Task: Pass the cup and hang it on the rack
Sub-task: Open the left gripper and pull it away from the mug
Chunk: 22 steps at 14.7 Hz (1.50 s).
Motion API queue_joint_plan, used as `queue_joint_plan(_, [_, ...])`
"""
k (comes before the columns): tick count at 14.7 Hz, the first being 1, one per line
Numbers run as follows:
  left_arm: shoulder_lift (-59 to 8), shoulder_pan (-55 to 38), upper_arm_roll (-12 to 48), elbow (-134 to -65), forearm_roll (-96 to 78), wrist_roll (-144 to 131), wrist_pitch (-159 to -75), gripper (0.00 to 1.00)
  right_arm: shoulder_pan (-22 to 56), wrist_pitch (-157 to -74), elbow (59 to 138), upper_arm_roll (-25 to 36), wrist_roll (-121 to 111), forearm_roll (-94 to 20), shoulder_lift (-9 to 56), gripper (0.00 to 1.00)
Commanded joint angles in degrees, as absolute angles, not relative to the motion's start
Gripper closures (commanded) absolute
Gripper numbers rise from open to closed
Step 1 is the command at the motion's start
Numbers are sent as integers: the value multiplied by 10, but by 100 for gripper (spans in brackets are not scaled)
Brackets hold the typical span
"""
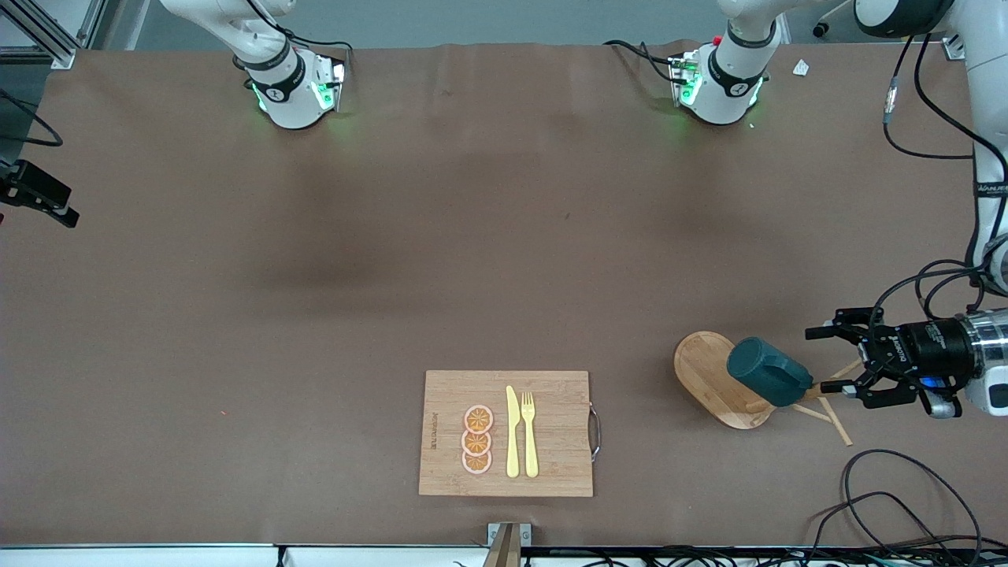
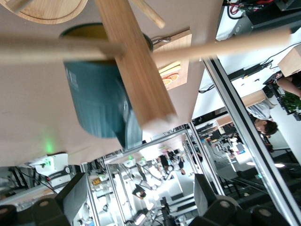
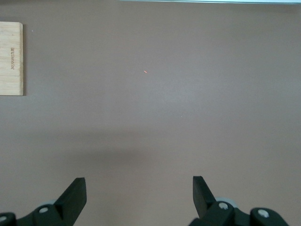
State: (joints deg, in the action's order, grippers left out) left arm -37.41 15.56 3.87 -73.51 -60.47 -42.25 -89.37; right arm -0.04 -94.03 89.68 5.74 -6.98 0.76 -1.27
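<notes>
1. Rack (image 1: 713, 378) stands on the table (image 1: 394, 260) at the left arm's end, about level with the cutting board (image 1: 551, 441). Oval dished base is bare where visible; thin pegs splay out toward the left gripper.
2. Cup (image 1: 768, 370) hangs on the rack, tipped on its side. In the left wrist view the cup (image 2: 96, 99) sits against the post (image 2: 136, 66), with a peg (image 2: 51, 49) crossing its mouth, mustard inside just visible at the rim. Handle attachment itself I cannot make out.
3. Left gripper (image 1: 839, 361) is level with the pegs, just beside the cup, at the rack's end nearest the table edge. Jaws apart, nothing between them; one fingertip (image 1: 831, 387) sits close to the cup wall, contact unclear. Cup is not gripped.
4. Right gripper (image 3: 138, 188) is at the far left edge of the front view. Its wrist view shows jaws spread wide, empty, over bare table, a corner of the cutting board (image 3: 11, 59) at the edge of that view. Right arm waits.
5. Cutting board lies near the front camera's table edge, mid-table: three orange slices (image 1: 477, 439) in a row, a yellow knife (image 1: 513, 433) and a yellow fork (image 1: 530, 433) side by side beside them, a metal handle (image 1: 595, 431) on the end toward the rack.
</notes>
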Motion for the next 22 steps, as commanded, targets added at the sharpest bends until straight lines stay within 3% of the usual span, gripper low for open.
queue_joint_plan(1, [-327,141,54,-744,-529,-418,-890,0,-15,-941,889,48,-83,13,-9,0])
queue_joint_plan(7, [-238,68,69,-744,-303,-396,-890,0,-15,-941,888,48,-83,13,-7,0])
queue_joint_plan(11, [-184,55,147,-746,-84,-306,-889,0,-15,-941,888,48,-83,13,-4,0])
queue_joint_plan(16, [-142,54,178,-747,66,-158,-882,0,-15,-946,888,48,-83,12,-3,0])
queue_joint_plan(20, [-116,53,165,-751,58,-81,-854,0,-17,-950,888,48,-88,13,-3,0])
queue_joint_plan(22, [-78,20,116,-780,57,-49,-850,0,-17,-950,888,48,-92,13,-3,0])
